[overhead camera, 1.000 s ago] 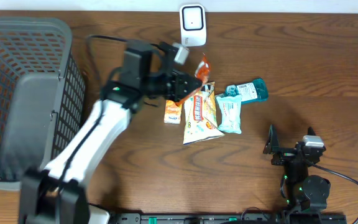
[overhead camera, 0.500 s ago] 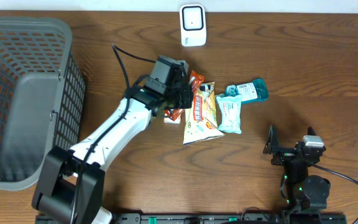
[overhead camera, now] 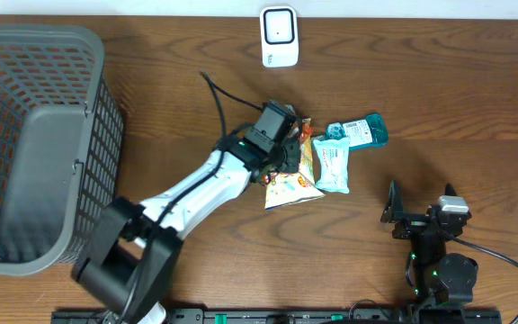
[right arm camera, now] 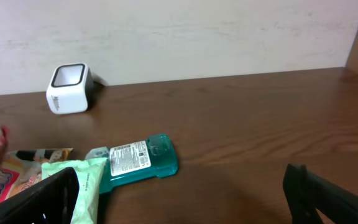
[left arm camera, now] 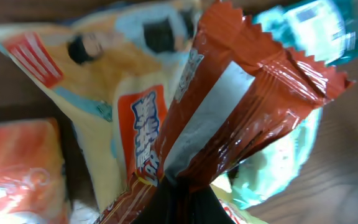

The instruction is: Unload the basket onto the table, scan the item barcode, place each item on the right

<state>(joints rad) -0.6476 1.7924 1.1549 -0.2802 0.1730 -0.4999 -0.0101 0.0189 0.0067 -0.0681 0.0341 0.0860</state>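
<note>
My left gripper (overhead camera: 291, 149) is shut on the middle of a red-brown snack packet (left arm camera: 229, 106). It holds the packet just over the pile of items at the table's middle. From overhead only a sliver of the red packet (overhead camera: 305, 132) shows beside the wrist. The white barcode scanner (overhead camera: 279, 36) stands at the back edge, well away from the packet; it also shows in the right wrist view as the scanner (right arm camera: 68, 89). My right gripper (overhead camera: 419, 203) rests at the front right, open and empty; in its own view the right gripper (right arm camera: 185, 205) points toward the back wall.
The pile holds a yellow snack bag (overhead camera: 290, 183), a pale green wipes pack (overhead camera: 333, 166), a teal bottle (overhead camera: 363, 131) and an orange packet (left arm camera: 17, 168). A grey mesh basket (overhead camera: 34, 144) fills the left side.
The left arm has moved down, carrying the red packet over the pile. The right arm has not moved.
</note>
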